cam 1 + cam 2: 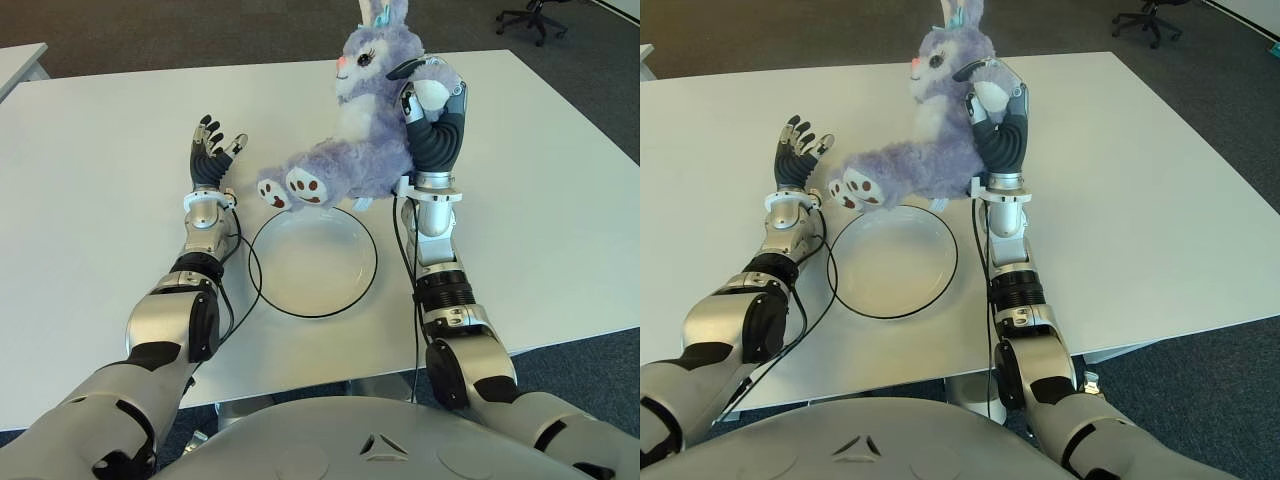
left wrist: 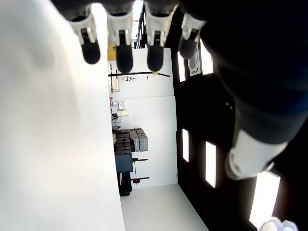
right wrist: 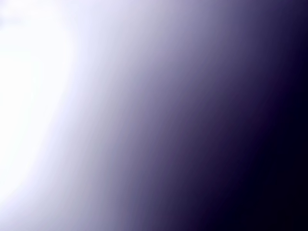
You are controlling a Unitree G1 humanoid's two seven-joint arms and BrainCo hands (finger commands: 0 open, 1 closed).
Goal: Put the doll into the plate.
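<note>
Doll [image 1: 350, 140] first: I see the purple plush rabbit held up off the white table [image 1: 90, 150], gripped by my right hand [image 1: 432, 115], whose fingers [image 1: 408, 68] curl around its front paw at chest height. Its head sits above the hand, turned toward my left, and its body leans down from the fingers so the legs stretch out leftward. The feet [image 1: 290, 188] with their dark paw prints hang just past the far left rim of the plate [image 1: 345, 290], which lies flat on the table between my two arms. My right wrist view is filled by a blur of pale purple, so it tells me nothing more. My left hand [image 1: 212, 155] shows left of the doll's feet, fingers [image 2: 124, 48] straight and spread, holding nothing.
</note>
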